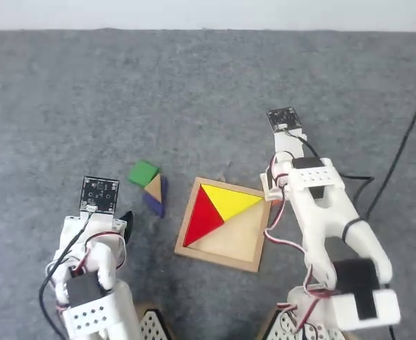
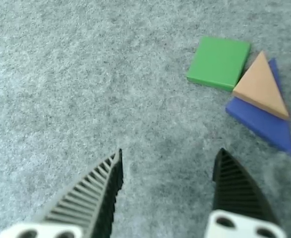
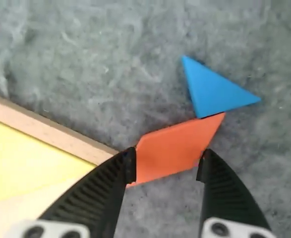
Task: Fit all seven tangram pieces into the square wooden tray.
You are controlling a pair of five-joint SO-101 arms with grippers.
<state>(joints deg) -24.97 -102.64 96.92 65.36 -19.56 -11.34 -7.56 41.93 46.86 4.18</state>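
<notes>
Currently we note: right gripper [image 3: 167, 156] part open around orange piece [image 3: 177, 141], just beside tray [image 3: 46, 128]; blue triangle [image 3: 212, 91] at piece corner. Left gripper [image 2: 170, 153] wide open over mat [image 2: 86, 74], near green square [image 2: 218, 62]. Tray holds red triangle [image 1: 202, 216], yellow triangle [image 1: 229, 200].

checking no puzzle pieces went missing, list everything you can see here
mat: 1, grey, under everything
tray: 1, wood, middle of the mat
red triangle: 1, red, in the tray
yellow triangle: 1, yellow, in the tray, against the red one
green square: 1, green, on the mat beside the tray
dark blue piece: 1, dark blue, by the green square
tan triangle: 1, tan, partly on the dark blue piece
orange piece: 1, orange, on the mat just outside the tray
light blue triangle: 1, light blue, at the orange piece's corner
left gripper: 1, black, open over bare mat
right gripper: 1, black, part open around the orange piece
</notes>
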